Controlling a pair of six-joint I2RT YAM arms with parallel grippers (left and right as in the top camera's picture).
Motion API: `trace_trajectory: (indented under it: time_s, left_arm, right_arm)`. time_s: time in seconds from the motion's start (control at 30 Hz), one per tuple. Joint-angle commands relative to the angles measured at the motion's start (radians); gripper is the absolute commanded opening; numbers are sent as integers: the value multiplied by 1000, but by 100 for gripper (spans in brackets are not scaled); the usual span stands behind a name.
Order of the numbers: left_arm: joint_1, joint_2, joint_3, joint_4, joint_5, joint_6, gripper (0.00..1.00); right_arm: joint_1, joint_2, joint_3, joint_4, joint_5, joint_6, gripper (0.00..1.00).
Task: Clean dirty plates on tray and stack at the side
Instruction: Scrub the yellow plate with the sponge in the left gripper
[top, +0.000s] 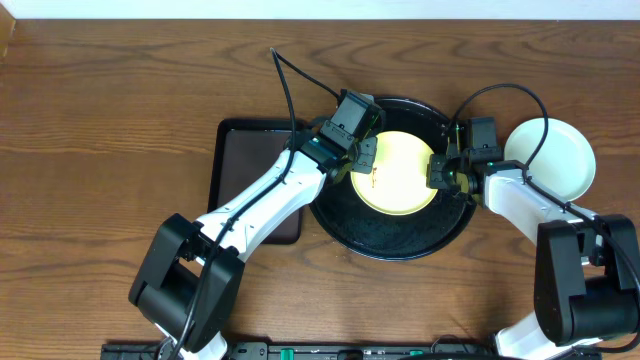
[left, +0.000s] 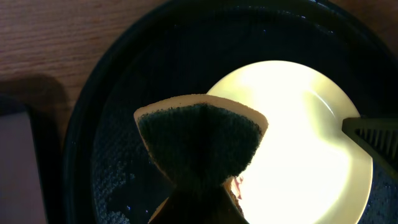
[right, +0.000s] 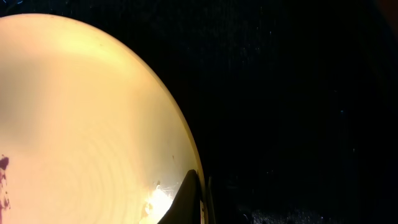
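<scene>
A pale yellow plate (top: 400, 175) lies in the round black tray (top: 400, 240). My left gripper (top: 358, 150) is shut on a sponge (left: 199, 140) with a dark scouring face, held over the plate's left edge. A reddish smear (left: 238, 186) shows on the plate beside the sponge. My right gripper (top: 440, 172) is shut on the plate's right rim; one finger lies on the rim in the right wrist view (right: 189, 199). The smear also shows there at the far left (right: 3, 180). A pale plate (top: 555, 158) sits on the table right of the tray.
A rectangular dark-brown tray (top: 255, 170) lies left of the black tray, partly under my left arm. Bare wooden table (top: 120, 120) lies all around.
</scene>
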Motion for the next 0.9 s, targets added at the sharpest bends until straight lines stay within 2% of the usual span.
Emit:
trace_trajectory:
  time_s: [0.0,0.33,0.7,0.87]
  left_arm:
    - [-8,0,2,5,2,-5,8]
    - [-53,114,2,79,1,-5,7]
    - [-54,264,2,85,3,-16,7]
    - [-55,308,2,81,120,-52,7]
  right_arm:
    - [8,11,-12,-6,8,0,1]
    - [9,11,-12,-10,-2,0,1]
    - [8,11,-12,-10,-2,0,1]
    - [8,11,-12,-10,-2,0,1]
